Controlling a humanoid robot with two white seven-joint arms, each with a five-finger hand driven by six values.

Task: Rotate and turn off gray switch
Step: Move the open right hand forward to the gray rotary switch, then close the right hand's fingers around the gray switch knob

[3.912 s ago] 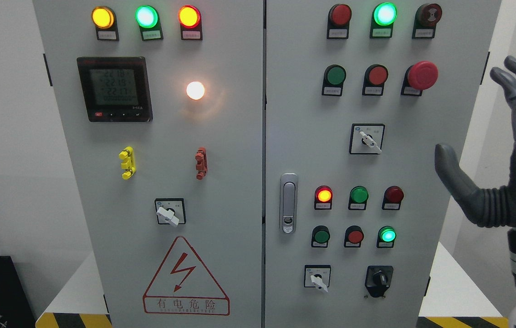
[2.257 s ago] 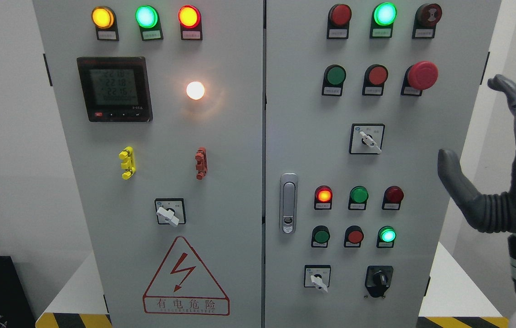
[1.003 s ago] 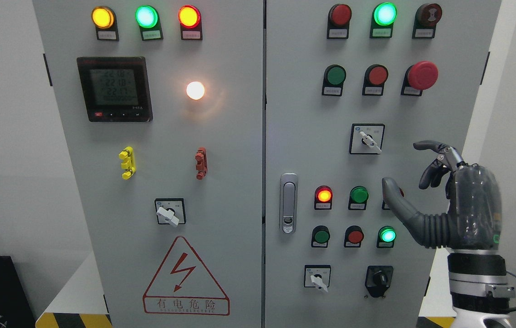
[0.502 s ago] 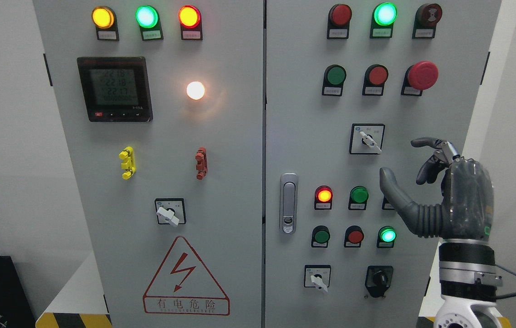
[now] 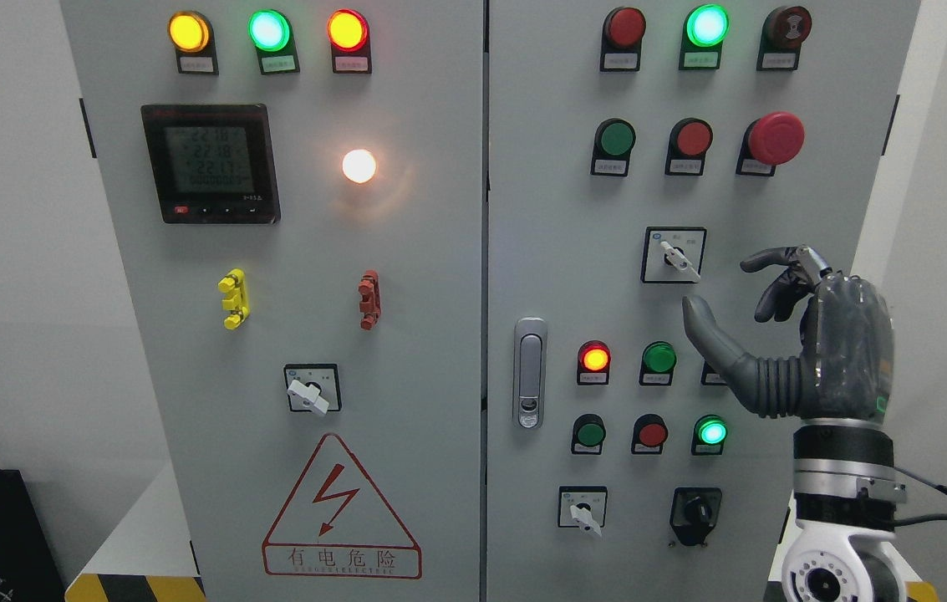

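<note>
A gray control cabinet (image 5: 440, 276) with two doors carries everything here. The left door (image 5: 297, 251) bears three lit lamps (image 5: 269, 30) along the top, a black digital meter (image 5: 210, 163), a glowing white lamp (image 5: 358, 165), a yellow clip (image 5: 233, 298), a red clip (image 5: 369, 299), a gray rotary switch (image 5: 312, 388) and a red hazard triangle (image 5: 342, 510). The right door (image 5: 573, 251) bears a silver latch (image 5: 529, 372), rows of red and green buttons, a red mushroom button (image 5: 776, 138), a gray switch (image 5: 674, 255) at mid height, another gray switch (image 5: 582, 507) low down, and a black knob (image 5: 695, 512) to the right of that one.
</note>
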